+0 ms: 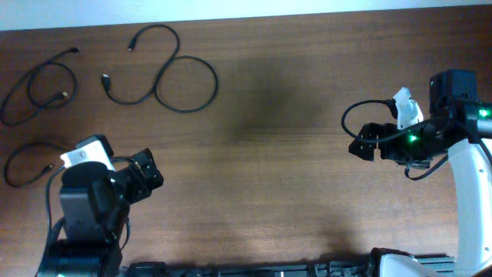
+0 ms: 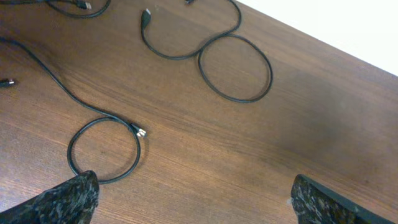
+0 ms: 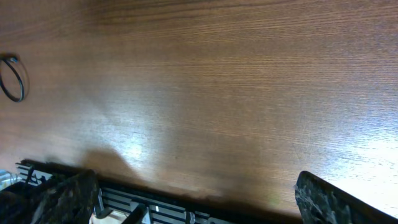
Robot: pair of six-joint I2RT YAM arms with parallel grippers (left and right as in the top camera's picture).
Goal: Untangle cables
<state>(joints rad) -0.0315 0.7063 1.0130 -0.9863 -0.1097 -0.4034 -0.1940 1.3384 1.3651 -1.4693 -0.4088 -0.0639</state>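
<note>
Three thin black cables lie apart on the left of the wooden table. An S-shaped cable (image 1: 165, 73) (image 2: 230, 68) lies at the back. A looped cable (image 1: 38, 88) is at the far left. The third cable (image 1: 27, 158), a small loop ending in a plug (image 2: 102, 149), lies beside the left arm. My left gripper (image 1: 154, 173) (image 2: 196, 190) hovers open just right of that loop, with mostly bare wood between its fingers. My right gripper (image 1: 355, 142) (image 3: 196, 186) is open over bare wood at the right, far from all the cables. Part of a cable loop (image 3: 13, 78) shows at the left edge of its view.
A thicker black wire (image 1: 361, 108) loops off the right arm. A black slotted rail (image 3: 155, 202) runs along the table's front edge. The white wall (image 2: 348, 25) borders the table's far edge.
</note>
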